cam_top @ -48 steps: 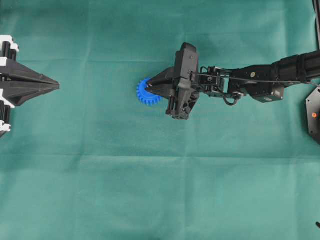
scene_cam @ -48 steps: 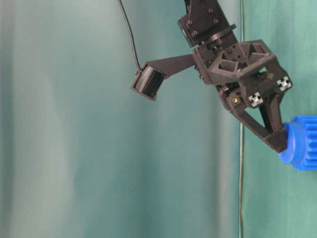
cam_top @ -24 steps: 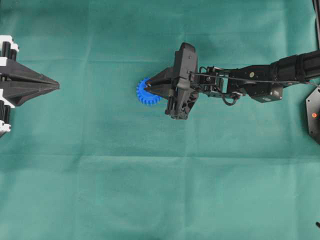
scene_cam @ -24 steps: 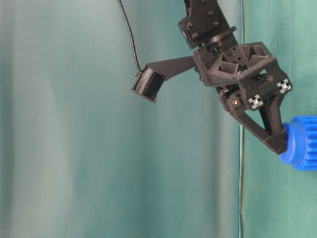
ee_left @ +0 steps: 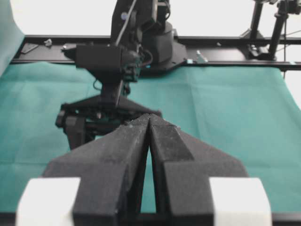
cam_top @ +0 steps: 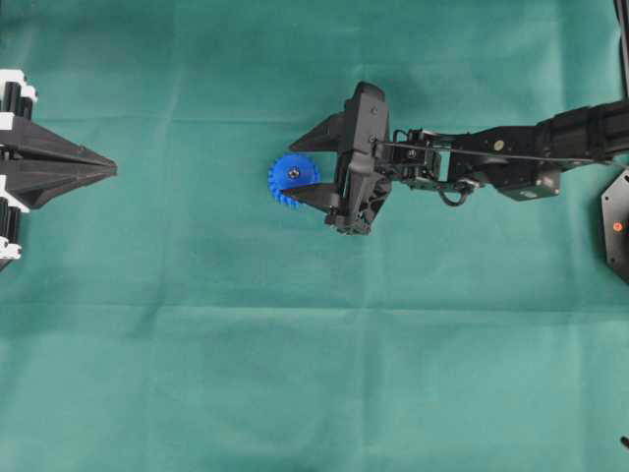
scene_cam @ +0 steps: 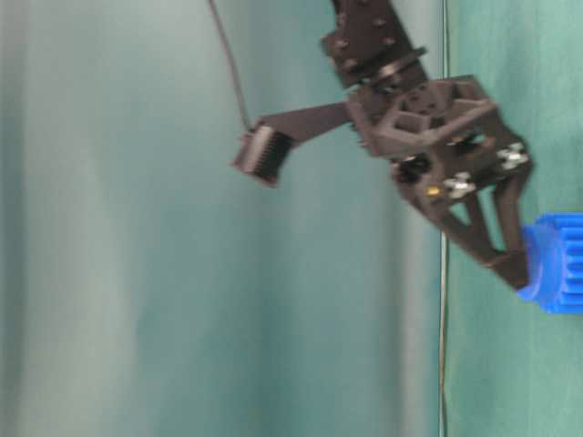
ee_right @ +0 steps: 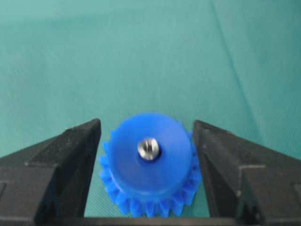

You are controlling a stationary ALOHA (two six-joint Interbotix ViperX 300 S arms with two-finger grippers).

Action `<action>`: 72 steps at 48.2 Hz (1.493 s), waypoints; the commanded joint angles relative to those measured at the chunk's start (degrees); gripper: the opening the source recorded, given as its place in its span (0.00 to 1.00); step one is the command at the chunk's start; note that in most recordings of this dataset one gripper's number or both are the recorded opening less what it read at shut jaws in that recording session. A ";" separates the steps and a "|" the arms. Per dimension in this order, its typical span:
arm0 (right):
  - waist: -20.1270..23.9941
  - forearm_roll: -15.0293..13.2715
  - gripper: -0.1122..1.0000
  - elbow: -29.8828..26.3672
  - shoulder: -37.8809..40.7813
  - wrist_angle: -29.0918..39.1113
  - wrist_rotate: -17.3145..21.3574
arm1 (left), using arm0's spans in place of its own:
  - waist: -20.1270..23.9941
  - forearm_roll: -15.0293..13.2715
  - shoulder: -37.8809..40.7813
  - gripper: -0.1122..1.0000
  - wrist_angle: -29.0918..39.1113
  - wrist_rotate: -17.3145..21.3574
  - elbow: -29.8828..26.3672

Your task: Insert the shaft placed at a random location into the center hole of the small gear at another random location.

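Right gripper (ee_right: 146, 155), jaws wide apart and holding nothing, straddles the bright blue toothed plastic gear (ee_right: 149, 165) just above centre in the overhead view, the silvery metal shaft (ee_right: 148, 149) upright in its hub.

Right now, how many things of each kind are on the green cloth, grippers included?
Blue gear: 1
Silvery shaft, standing in the gear's center hole: 1
Black grippers: 2, the left gripper shut, the right gripper open on either side of the gear
Total: 4
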 commanded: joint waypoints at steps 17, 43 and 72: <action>0.09 -0.18 0.78 -0.70 -10.46 4.66 0.18 | 0.09 0.18 0.44 0.10 -0.26 -0.09 -1.05; 0.18 -0.18 0.78 4.83 -18.46 6.50 0.26 | 0.09 0.18 0.35 0.10 -0.26 -0.09 -1.05; 0.18 -0.26 0.78 16.96 -34.19 6.50 0.26 | 0.09 0.18 0.35 0.10 0.26 -0.09 -1.05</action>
